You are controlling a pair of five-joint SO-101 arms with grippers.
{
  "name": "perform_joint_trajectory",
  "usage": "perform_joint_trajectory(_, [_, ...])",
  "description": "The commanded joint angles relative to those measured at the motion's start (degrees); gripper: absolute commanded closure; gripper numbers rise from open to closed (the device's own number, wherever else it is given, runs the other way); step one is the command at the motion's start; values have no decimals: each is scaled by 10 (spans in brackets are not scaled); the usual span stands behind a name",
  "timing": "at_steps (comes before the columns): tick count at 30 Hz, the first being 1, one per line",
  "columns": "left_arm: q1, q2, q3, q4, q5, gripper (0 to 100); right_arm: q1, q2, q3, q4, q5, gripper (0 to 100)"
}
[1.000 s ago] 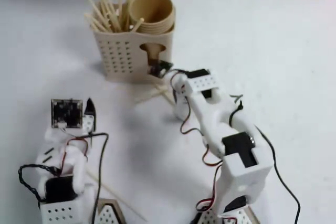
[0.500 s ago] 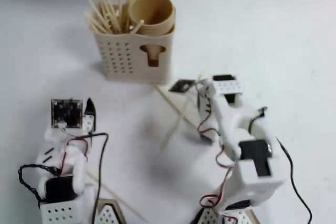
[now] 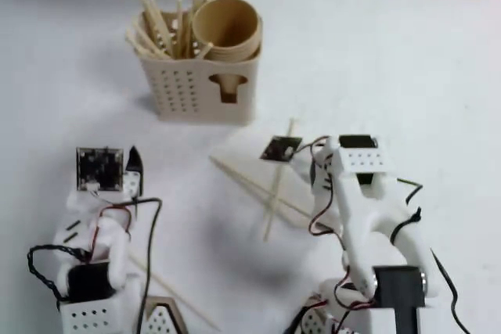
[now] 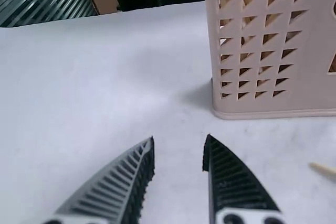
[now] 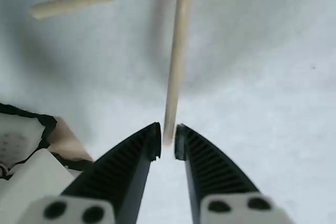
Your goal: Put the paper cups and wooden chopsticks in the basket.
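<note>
Right gripper (image 5: pixel 168 129) is clamping one chopstick (image 5: pixel 176 61) by its very tip, over the bench (image 3: pixel 407 76) in front of the basket (image 3: pixel 200 87). So slim a hold is risking the stick swivelling, slipping out, or snagging the second chopstick (image 3: pixel 243 180) crossing on top. Left gripper (image 4: pixel 179 140) is resting near the basket, jaws apart. The left arm is covering part of a third stick (image 3: pixel 176 296). The paper cups (image 3: pixel 227 25) are nesting, count unclear.

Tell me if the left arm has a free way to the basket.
Probably yes: the left tool is open and faces the basket, with bare table between them, though I cannot judge its reach.
</note>
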Motion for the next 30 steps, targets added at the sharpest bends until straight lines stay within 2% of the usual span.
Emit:
perform_joint_trajectory(1, [-6, -7, -4, -2, -3, 838, 18, -43, 0, 34, 6, 803])
perform_joint_trajectory(4, [-6, -7, -4, -2, -3, 838, 23, -81, -13, 75, 3, 752])
perform_joint_trajectory(6, [-5, -7, -4, -2, -3, 838, 17, -106, -30, 102, -40, 748])
perform_joint_trajectory(9, [-5, -7, -4, -2, -3, 838, -36, -126, -48, 111, -155, 735])
perform_joint_trajectory(13, [-6, -7, -4, -2, -3, 838, -153, -126, -49, 102, -330, 652])
perform_joint_trajectory(17, [-6, -7, -4, -2, -3, 838, -240, -126, -48, 44, -458, 621])
perform_joint_trajectory(24, [-6, -7, -4, -2, -3, 838, -282, -48, -18, -116, -533, 670])
perform_joint_trajectory(30, [-6, -7, -4, -2, -3, 838, -278, 82, -19, -221, -536, 716])
